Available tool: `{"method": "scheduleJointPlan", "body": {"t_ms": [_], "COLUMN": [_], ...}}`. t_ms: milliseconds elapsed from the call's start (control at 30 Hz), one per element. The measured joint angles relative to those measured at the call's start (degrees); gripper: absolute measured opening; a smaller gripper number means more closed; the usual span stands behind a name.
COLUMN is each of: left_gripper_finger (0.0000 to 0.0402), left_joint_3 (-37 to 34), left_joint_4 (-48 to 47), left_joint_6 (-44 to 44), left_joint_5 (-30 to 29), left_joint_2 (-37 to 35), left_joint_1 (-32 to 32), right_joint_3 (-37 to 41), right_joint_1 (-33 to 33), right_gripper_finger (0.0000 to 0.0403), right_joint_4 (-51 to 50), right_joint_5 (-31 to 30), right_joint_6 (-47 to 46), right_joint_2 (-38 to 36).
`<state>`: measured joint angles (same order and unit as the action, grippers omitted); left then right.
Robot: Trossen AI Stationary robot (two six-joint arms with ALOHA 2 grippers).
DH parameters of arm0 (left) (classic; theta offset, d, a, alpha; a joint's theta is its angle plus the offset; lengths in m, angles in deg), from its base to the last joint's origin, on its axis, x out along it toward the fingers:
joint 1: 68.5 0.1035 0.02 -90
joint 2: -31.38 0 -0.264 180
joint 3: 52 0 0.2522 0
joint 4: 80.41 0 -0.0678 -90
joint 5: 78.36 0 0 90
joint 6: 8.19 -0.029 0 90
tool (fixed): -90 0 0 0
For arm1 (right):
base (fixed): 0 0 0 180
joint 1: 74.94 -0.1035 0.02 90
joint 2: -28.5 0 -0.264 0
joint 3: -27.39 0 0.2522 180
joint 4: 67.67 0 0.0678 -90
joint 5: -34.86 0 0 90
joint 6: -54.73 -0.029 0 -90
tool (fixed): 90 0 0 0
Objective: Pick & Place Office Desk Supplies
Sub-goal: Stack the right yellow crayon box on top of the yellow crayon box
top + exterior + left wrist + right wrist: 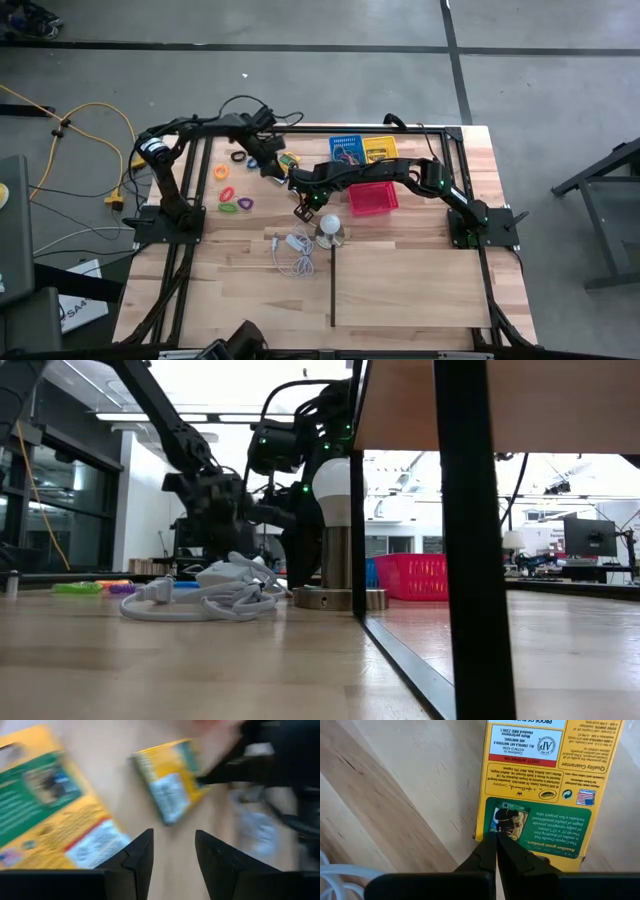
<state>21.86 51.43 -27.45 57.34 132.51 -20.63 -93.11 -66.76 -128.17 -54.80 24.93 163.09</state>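
Currently my right gripper (495,842), jaws together, pinches a packet (545,785) edge; it may slip. My left gripper (172,852) hovers, jaws apart.

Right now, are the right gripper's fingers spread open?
No, the right gripper has its fingers pressed together, tips at the edge of a yellow packet.

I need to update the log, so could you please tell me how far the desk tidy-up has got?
Done: nothing I can confirm; what the red plastic basket holds is unclear. In hand: the shut right gripper touches the edge of a yellow-and-green rectangular packet; the open left gripper hovers by a second packet. Left: both packets and the coloured rings lie on the wooden table.
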Motion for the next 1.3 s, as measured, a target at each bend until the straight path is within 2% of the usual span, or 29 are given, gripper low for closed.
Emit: {"method": "scheduleJointPlan", "body": {"t_ms": [100,200,367,633,700,867,1067,1300], "left_gripper_finger": [0.014,0.014,0.014,0.014,0.014,0.014,0.014,0.014], "left_joint_3": [0.0,0.0,-0.24,-0.26,-0.28,-0.28,-0.28,-0.33], "left_joint_4": [1.95,2.09,3.62,4.44,4.54,4.49,4.77,4.88], "left_joint_6": [3.25,4.15,6.08,7.46,6.37,4.28,5.85,5.89], "left_joint_5": [-5.26,-5.13,-8.43,-10.08,-9.32,-2.01,-1.94,-0.36], "left_joint_2": [0.07,0.07,0.07,0.05,0.05,0.06,2.33,6.03], "left_joint_1": [-1.75,-3.28,-6.78,-6.27,-5.92,-3.32,-1.84,-3.67], "right_joint_3": [0.02,0.02,0.02,0.02,0.02,0.02,0.02,0.02], "right_joint_1": [0.0,-0.04,-0.12,-0.37,-0.37,-0.37,-0.57,-1.5], "right_gripper_finger": [0.0002,0.0002,0.0002,0.0002,0.0002,0.0002,0.0002,0.0002], "right_joint_4": [0.16,0.25,0.29,0.27,0.34,0.34,0.39,0.39], "right_joint_5": [0.0,-0.02,-0.19,-0.6,-0.57,-0.51,-0.64,-1.22], "right_joint_6": [0.0,0.02,0.04,0.07,0.07,0.07,0.07,0.07], "right_joint_2": [0.0,0.0,0.0,0.0,0.0,0.0,0.0,0.0]}}
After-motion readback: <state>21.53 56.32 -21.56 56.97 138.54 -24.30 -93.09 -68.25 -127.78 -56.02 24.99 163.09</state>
